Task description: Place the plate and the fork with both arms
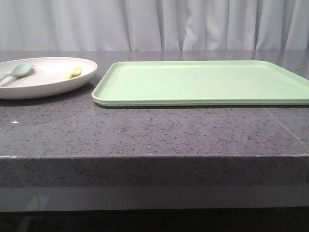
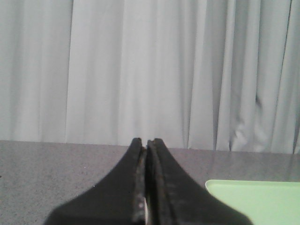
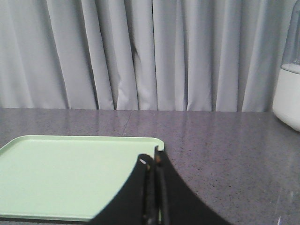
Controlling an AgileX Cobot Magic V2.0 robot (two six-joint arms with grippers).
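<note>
We see a dark grey speckled stone desk (image 1: 145, 135) backed by a pale grey pleated curtain (image 1: 159, 24). On it lies a flat rectangular light-green plastic tray (image 1: 203, 82), bare on top, filling the middle and right of the front view. Just to its left, near but apart from the tray's corner, sits the large round shallow plate (image 1: 48, 86) of pale pinkish-cream matte plastic with a raised rim.

At the far right of the right wrist view stands a white rounded container (image 3: 287, 96), only partly in frame.

Inside the plate, a pale grey-green spoon (image 1: 18, 71) rests towards the left, and the small yellow plastic fork (image 1: 72, 72) lies towards the right, the two well apart.

The left tool (image 2: 147, 145) hangs above the desk with its black fingers (image 2: 122, 183) pressed together, clenched on nothing we can see. The right tool (image 3: 151, 161) sits over the tray's corner, likewise clenched and empty.
</note>
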